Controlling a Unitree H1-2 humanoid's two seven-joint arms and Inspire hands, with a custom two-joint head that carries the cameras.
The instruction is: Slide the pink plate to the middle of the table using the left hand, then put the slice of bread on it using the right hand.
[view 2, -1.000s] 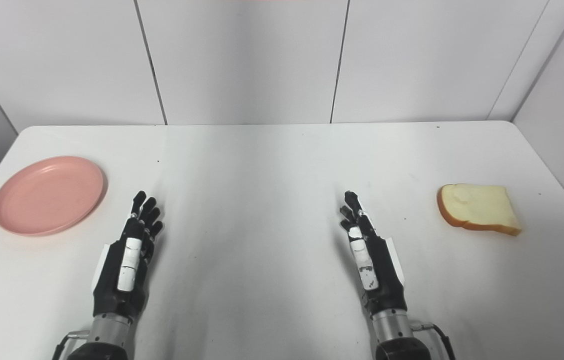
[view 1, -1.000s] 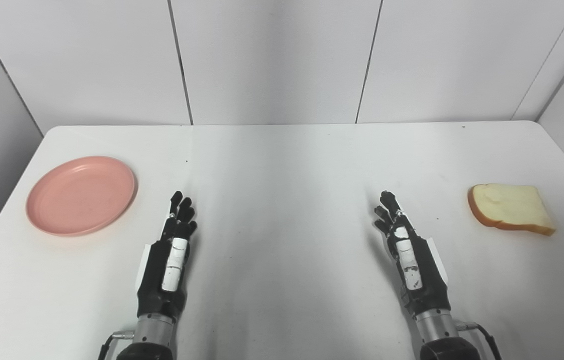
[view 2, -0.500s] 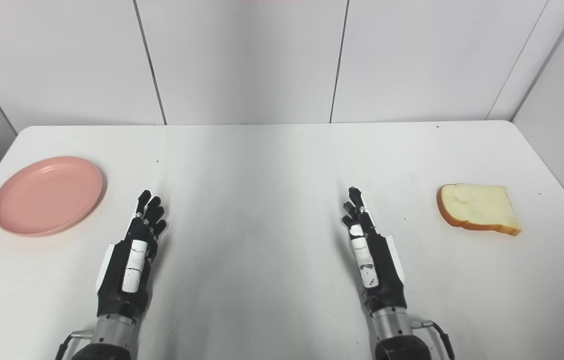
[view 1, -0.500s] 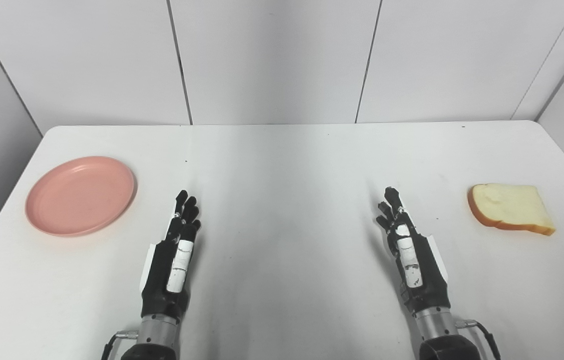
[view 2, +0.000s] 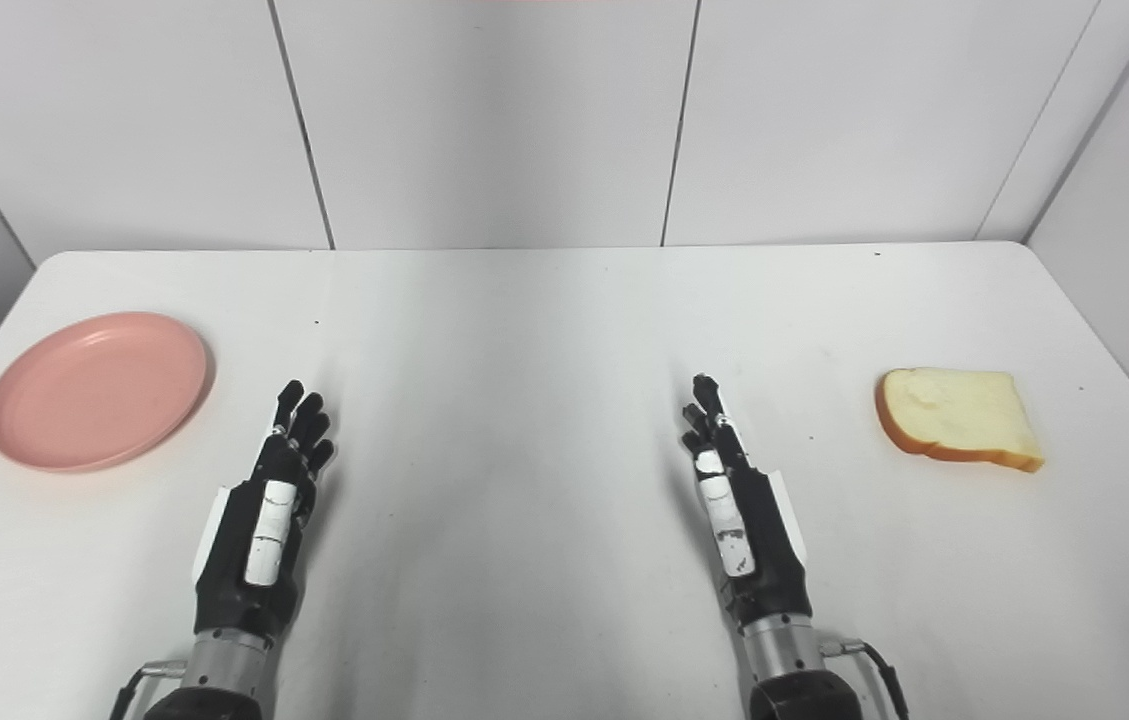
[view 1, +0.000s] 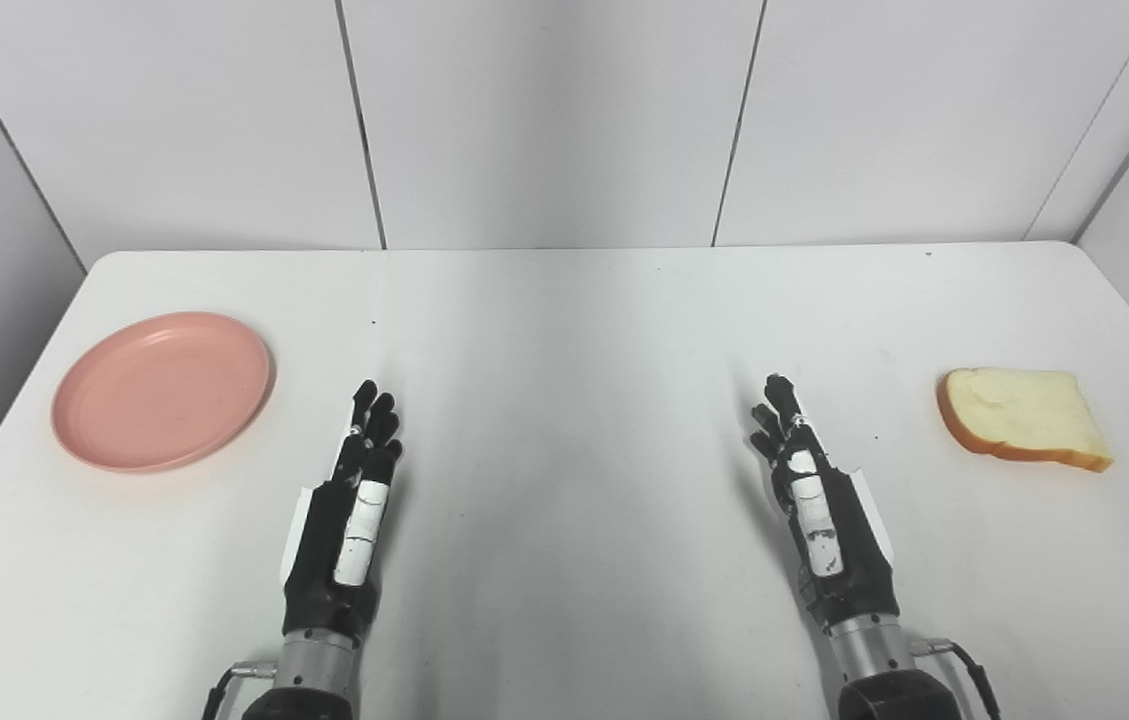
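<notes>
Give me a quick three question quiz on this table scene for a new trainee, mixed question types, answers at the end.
1. True or false: the slice of bread already lies on the pink plate.
2. Which thing is nearer the left hand? A) pink plate B) slice of bread
3. Fill in: the right hand holds ____.

Key:
1. False. The bread lies on the table at the right and the plate sits at the left, far apart.
2. A.
3. Nothing. Its fingers are extended and touch neither the bread nor the plate.
</notes>
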